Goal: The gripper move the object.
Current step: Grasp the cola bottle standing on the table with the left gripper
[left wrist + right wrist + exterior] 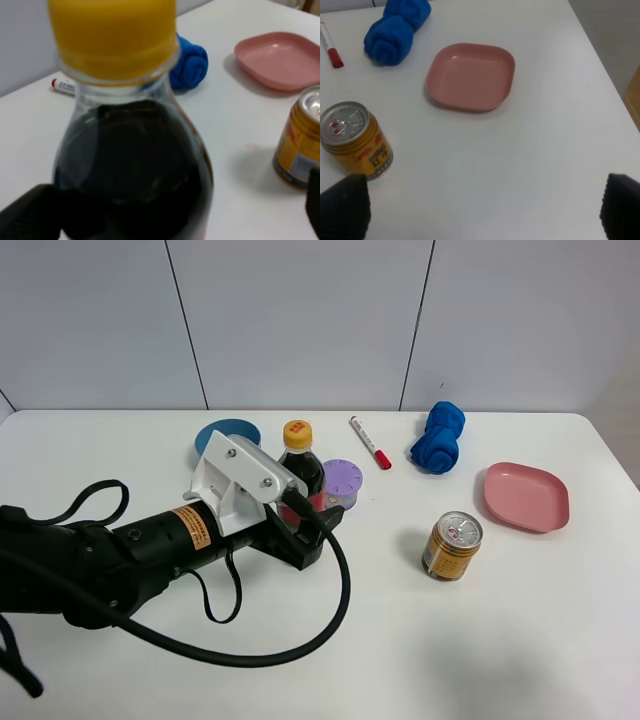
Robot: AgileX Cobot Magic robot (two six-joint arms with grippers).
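The cola bottle (303,468), dark with a red label and a yellow-orange cap, stands upright on the white table left of centre. My left gripper (311,515) is open with its jaws on either side of the bottle's lower body. In the left wrist view the bottle (135,165) fills about half the frame. One black finger (35,215) sits against its side, and the other shows only at the frame edge, apart from the bottle. My right gripper (480,210) is open and empty above bare table. It does not show in the exterior high view.
A gold drink can (452,545) stands right of the bottle. A pink plate (527,496) lies at the right and a rolled blue cloth (438,436) behind it. A red marker (369,442), a purple lidded cup (343,483) and a blue bowl (227,432) are near the bottle.
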